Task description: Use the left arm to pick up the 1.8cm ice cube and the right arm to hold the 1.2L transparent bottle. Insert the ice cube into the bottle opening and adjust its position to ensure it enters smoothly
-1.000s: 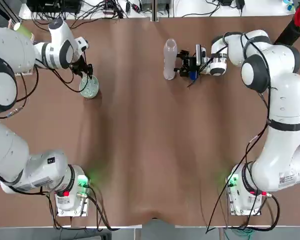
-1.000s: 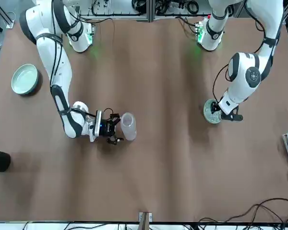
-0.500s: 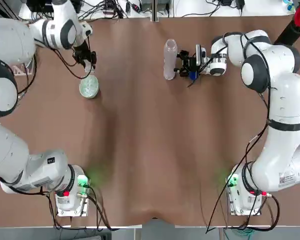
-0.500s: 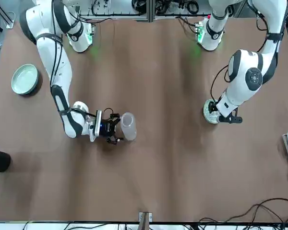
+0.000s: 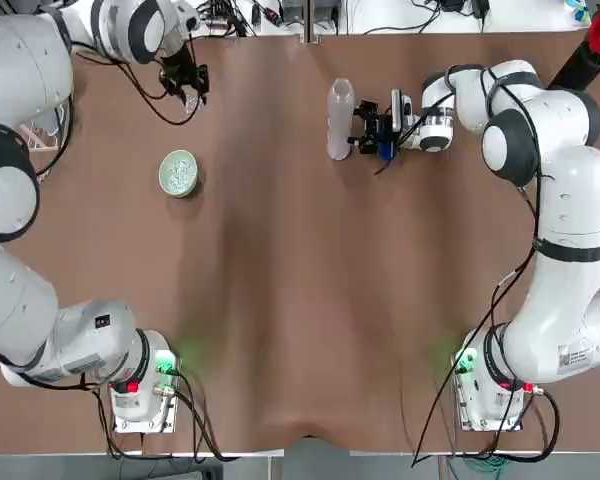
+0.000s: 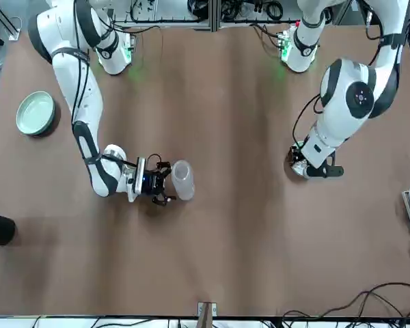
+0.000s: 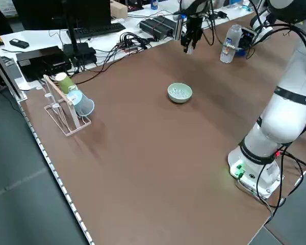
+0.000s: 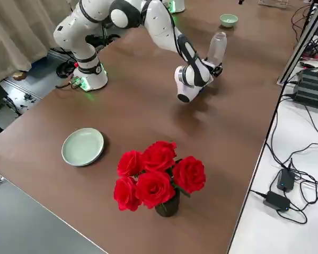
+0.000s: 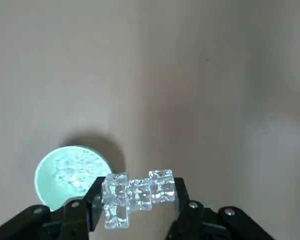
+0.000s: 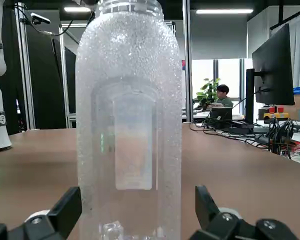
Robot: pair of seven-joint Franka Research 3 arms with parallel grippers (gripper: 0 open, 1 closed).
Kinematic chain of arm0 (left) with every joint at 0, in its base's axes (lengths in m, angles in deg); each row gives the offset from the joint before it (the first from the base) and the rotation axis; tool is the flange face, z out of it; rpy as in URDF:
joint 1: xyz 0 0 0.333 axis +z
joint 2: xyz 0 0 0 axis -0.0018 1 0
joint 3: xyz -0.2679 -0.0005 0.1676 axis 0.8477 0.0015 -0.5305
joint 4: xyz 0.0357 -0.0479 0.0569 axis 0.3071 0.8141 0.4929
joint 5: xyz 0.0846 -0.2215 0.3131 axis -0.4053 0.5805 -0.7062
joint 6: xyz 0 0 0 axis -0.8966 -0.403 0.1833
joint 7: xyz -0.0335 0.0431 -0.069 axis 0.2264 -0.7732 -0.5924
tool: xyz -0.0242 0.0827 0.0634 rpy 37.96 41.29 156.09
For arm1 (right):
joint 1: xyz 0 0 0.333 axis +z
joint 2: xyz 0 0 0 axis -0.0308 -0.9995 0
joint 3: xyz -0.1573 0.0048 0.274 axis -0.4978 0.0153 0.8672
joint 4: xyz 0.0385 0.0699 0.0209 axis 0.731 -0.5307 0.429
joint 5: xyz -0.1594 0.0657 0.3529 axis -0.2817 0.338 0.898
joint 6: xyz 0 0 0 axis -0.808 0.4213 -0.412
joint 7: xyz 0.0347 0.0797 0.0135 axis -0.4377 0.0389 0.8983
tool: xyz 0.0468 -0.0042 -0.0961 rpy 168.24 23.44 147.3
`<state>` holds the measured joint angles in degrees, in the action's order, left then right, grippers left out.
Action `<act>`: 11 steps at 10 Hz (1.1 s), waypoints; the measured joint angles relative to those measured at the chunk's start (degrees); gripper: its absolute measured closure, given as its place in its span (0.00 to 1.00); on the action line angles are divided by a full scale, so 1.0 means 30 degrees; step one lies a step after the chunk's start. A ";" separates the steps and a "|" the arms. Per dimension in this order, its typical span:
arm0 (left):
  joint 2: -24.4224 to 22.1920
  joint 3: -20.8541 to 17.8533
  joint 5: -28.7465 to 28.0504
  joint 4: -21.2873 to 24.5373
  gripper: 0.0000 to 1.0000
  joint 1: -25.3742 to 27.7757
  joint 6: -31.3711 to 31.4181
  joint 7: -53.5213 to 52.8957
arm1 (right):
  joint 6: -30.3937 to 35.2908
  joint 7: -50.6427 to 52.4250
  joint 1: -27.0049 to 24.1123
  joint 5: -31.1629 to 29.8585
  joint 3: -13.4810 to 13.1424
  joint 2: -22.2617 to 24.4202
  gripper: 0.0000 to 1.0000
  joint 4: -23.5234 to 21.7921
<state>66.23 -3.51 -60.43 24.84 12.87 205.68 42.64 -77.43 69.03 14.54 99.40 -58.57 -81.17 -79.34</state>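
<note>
The left tool (image 9: 139, 200) hangs raised over the desk's (image 5: 310, 300) far left, clamped on a clump of ice cubes (image 9: 137, 192), several stuck together. The bowl (image 5: 178, 173) sits nearer, apart. The right tool (image 10: 135, 212) stands open around the upright bottle (image 5: 340, 118) at far centre, fingers not touching; its mouth is cut off. No writing is readable.
</note>
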 joint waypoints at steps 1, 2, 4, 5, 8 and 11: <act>0.0020 0.0718 0.0001 -0.0522 0.41 -0.0053 -0.0235 0.0947 | 0.0000 0.0001 0.0001 0.0000 0.0000 -0.0002 0.00 -0.0001; 0.0095 0.1439 0.0003 -0.1115 0.41 -0.0099 -0.0743 0.1911 | 0.0000 0.0002 0.0001 0.0000 0.0001 -0.0003 0.00 -0.0003; 0.0635 0.2652 0.0013 -0.2787 0.41 -0.0183 -0.2083 0.3582 | 0.0000 0.0005 0.0005 0.0000 0.0001 -0.0006 0.00 -0.0008; 0.1005 0.2983 0.0033 -0.3568 0.41 -0.0504 -0.2365 0.4397 | 0.0000 0.0005 0.0030 -0.0014 0.0003 -0.0009 0.00 -0.0021; 0.2336 0.3046 0.0308 -0.5692 0.41 -0.2673 -0.2408 0.7187 | -0.0004 0.0012 0.0272 -0.0015 0.0006 -0.0031 0.00 -0.0050; 0.4537 0.2995 0.0311 -0.8500 0.41 -0.5119 -0.2405 1.0489 | -0.0004 0.0015 0.0289 -0.0015 0.0005 -0.0037 0.00 -0.0057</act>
<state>79.84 5.48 -59.50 -0.66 -2.49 198.47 74.11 -77.44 69.08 15.41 99.36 -58.56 -81.28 -79.51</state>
